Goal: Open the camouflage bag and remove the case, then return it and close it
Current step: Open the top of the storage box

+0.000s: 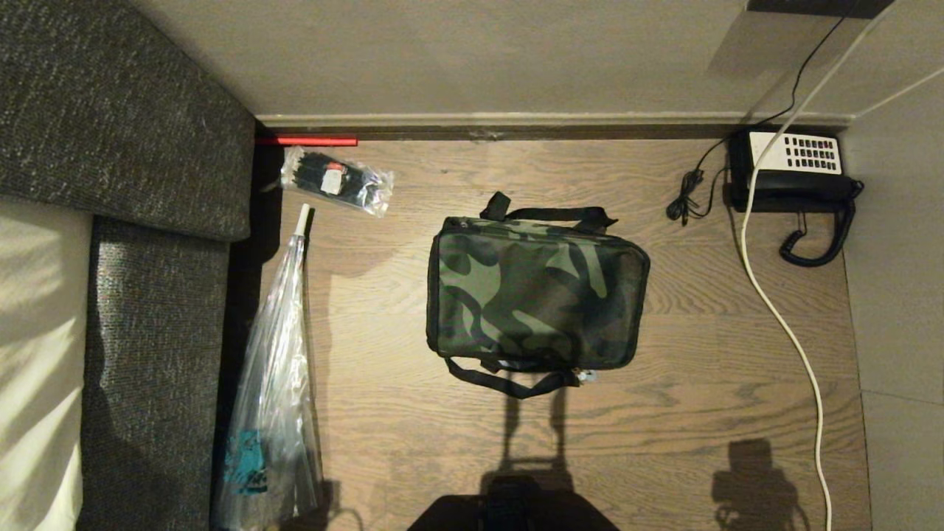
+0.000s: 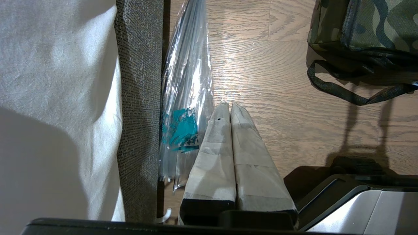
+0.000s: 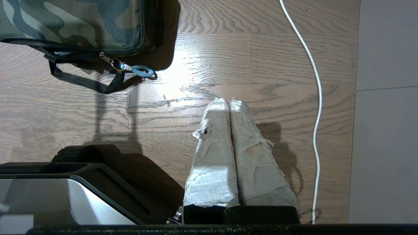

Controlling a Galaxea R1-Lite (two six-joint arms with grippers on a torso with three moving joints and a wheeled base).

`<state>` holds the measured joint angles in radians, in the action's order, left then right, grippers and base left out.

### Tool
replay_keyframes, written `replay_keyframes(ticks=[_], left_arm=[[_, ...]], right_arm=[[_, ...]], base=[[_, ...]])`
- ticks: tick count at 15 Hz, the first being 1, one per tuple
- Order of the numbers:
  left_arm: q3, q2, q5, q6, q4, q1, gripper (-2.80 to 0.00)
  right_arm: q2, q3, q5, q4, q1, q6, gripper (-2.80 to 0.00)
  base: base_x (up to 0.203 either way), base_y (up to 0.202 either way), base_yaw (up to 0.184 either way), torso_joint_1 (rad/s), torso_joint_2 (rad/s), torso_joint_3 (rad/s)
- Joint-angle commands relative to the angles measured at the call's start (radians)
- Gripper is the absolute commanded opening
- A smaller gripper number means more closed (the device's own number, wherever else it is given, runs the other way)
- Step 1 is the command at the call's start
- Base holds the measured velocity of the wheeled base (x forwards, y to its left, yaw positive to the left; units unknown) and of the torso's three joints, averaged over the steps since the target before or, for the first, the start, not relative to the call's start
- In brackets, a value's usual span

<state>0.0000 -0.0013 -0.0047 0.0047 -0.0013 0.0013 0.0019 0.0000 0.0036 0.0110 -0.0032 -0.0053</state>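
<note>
The camouflage bag [image 1: 537,293] lies zipped shut in the middle of the wooden floor, black strap handles at its far and near sides. Its zipper pull with a blue tab [image 3: 138,69] sits at the near right corner. The case is hidden. Neither arm shows in the head view. My left gripper [image 2: 228,105] hangs shut over the floor, left of the bag's corner [image 2: 365,26], holding nothing. My right gripper [image 3: 229,100] hangs shut and empty over the floor, to the right of the bag [image 3: 72,23].
A grey sofa [image 1: 125,243] fills the left side. A clear folded umbrella [image 1: 276,383] lies along it, a small packet [image 1: 335,179] beyond. A desk telephone [image 1: 796,173] and a white cable [image 1: 782,317] are at the right. The robot's base [image 1: 512,512] is at the near edge.
</note>
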Motion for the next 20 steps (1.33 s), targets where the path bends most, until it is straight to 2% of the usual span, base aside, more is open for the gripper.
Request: replay_keyframes(ticks=[1,20], left_arm=[[0.002,0.001,0.000,0.000,0.000,0.000,-2.80],[0.002,0.001,0.000,0.000,0.000,0.000,-2.80]], right_arm=[[0.001,0.000,0.001,0.000,0.000,-0.001,-2.80],[0.001,0.000,0.001,0.000,0.000,-0.001,-2.80]], base=[[0.000,0.000,0.000,0.000,0.00,0.000],[0.000,0.000,0.000,0.000,0.00,0.000]])
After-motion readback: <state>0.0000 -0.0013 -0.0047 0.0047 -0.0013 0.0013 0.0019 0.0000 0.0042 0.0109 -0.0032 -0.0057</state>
